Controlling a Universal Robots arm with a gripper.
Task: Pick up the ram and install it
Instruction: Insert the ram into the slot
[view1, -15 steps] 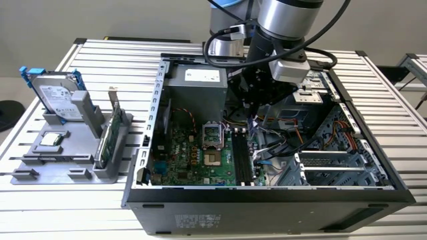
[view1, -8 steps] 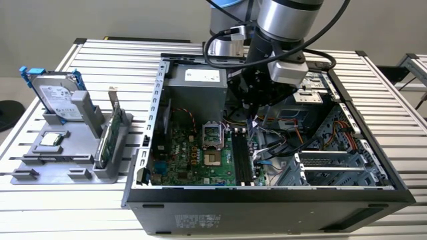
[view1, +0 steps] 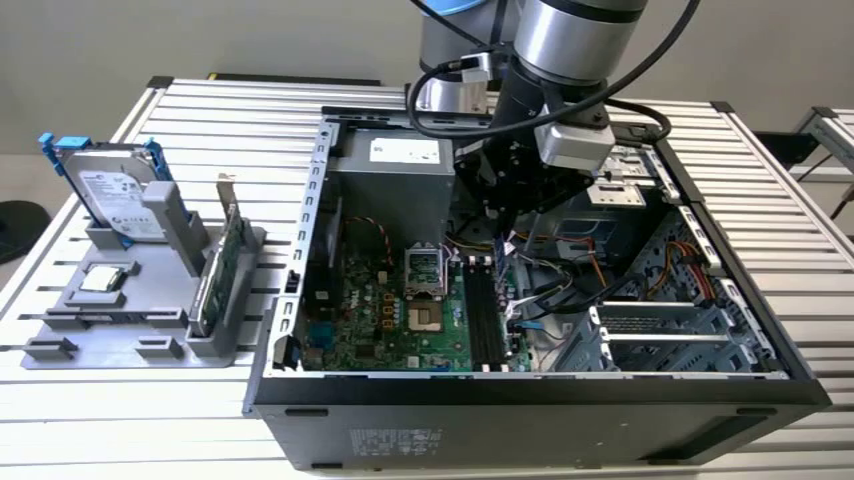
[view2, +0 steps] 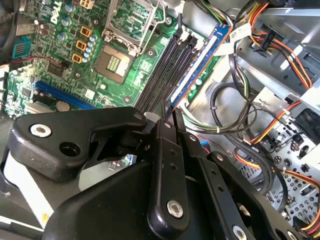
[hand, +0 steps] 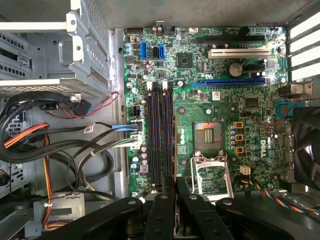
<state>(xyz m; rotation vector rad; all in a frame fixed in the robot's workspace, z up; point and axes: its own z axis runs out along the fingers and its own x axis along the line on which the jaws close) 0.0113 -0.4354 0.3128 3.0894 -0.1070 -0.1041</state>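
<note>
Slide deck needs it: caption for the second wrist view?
Gripper above the blue ram, edge-on at the motherboard's memory slots.

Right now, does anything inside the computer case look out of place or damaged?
Nothing looks damaged. The one thing not home is the ram, a blue stick held by the gripper over the black memory slots, not seated.

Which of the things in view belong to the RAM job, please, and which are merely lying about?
Part of the job:
- the ram, at the gripper's tips
- the gripper
- the memory slots on the motherboard

Lying about:
- the hard drive
- the green card
- the grey holder they stand in
- the cables
</note>
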